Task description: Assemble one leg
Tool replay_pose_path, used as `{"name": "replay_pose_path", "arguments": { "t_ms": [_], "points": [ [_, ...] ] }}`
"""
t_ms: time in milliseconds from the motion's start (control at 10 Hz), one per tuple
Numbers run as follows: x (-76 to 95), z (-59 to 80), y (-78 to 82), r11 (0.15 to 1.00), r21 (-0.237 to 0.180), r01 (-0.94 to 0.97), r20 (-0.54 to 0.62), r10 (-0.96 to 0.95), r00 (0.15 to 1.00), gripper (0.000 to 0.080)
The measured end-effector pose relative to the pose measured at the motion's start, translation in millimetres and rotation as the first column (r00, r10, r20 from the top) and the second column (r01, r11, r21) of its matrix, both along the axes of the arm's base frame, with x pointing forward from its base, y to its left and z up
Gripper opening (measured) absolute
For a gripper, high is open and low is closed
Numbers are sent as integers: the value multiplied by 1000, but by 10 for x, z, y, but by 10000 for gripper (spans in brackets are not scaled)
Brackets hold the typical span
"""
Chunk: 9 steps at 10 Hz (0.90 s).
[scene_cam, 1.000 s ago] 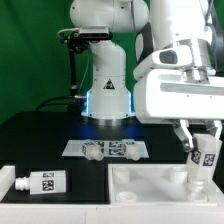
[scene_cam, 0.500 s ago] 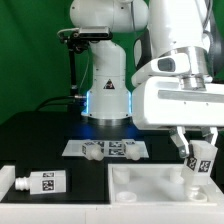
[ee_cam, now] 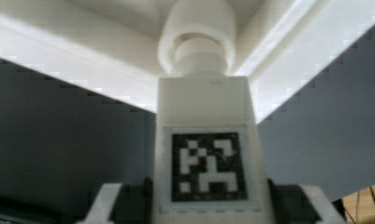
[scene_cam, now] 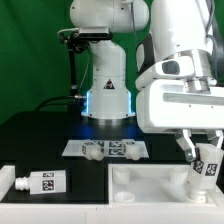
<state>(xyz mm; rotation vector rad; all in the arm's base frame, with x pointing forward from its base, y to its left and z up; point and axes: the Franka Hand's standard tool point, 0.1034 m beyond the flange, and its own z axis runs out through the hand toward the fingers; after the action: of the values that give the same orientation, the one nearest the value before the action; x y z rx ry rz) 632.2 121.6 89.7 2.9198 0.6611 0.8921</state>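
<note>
Four legs are showing in the exterior view, and only one of them is being held. The end effector (scene_cam: 203,152) is hanging at the exterior view's lower right, clenched around the leg (scene_cam: 200,180), with one finger pressing on each side of it. This leg is leaning a little, its upper end tipping toward the exterior view's right, and its tag sticker is facing the camera. Its lower end is sitting at the near right corner of the white tray-like board (scene_cam: 150,168), though I cannot tell whether the two are touching.

From the wrist view the leg (ee_cam: 205,120) is filling the middle of the picture, its tag turned to the lens and its narrower end pointing into a recessed corner of the board (ee_cam: 59,50). The fingers (ee_cam: 113,205) are flanking the tagged body.

At the exterior view's lower left a second leg (scene_cam: 38,183) is lying on its side on the black desk (scene_cam: 40,140), well apart from the board. The marker board (scene_cam: 75,148) is lying flat farther back, near the middle.
</note>
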Motion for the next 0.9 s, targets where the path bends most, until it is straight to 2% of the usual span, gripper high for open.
{"name": "replay_pose_path", "arguments": {
  "t_ms": [200,500,700,900],
  "points": [
    [5,-1,-8,1000,-1,-1,6,1,1000,287],
    [-29,-78,-94,1000,-13,-5,13,5,1000,287],
    [-23,-78,-99,1000,-13,-10,58,10,998,287],
    [-19,-76,-101,1000,-16,-12,51,13,999,287]
  ]
}}
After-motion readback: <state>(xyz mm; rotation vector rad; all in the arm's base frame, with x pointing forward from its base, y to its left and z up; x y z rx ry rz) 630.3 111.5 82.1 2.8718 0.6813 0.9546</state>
